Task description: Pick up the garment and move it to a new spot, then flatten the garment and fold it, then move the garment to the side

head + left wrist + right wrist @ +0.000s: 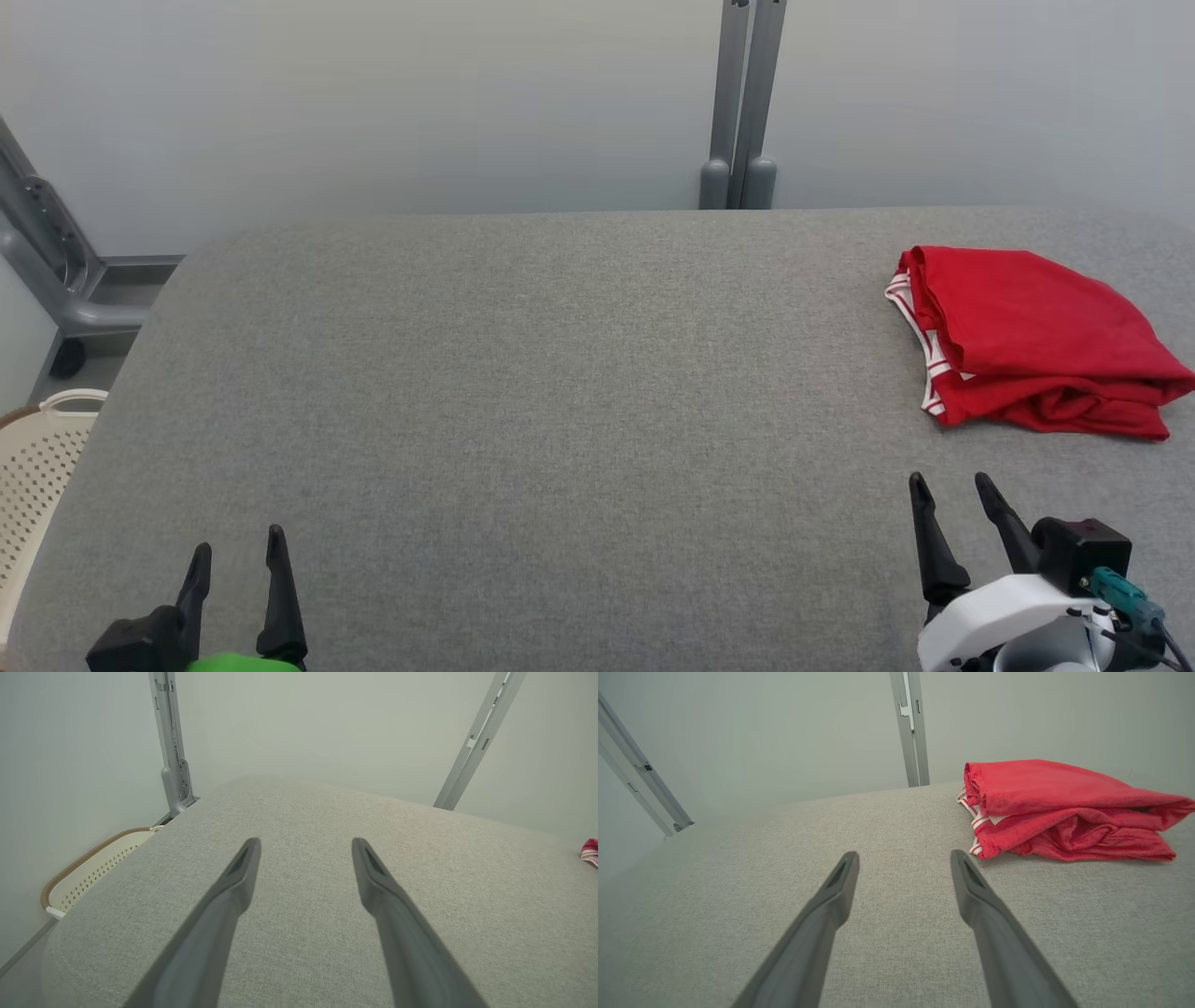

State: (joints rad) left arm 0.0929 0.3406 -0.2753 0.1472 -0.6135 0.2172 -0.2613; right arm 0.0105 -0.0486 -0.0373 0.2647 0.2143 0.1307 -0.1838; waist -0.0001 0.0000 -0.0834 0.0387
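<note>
A red garment [1032, 341] lies folded just beyond the right gripper [950, 480], well clear of the left gripper [237, 542]; both gape empty, the job apparently finished.

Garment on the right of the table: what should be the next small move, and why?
Probably draw both claws back and leave the garment: it lies folded on the table just ahead of the open, empty right claw, while the left claw is far off.
</note>
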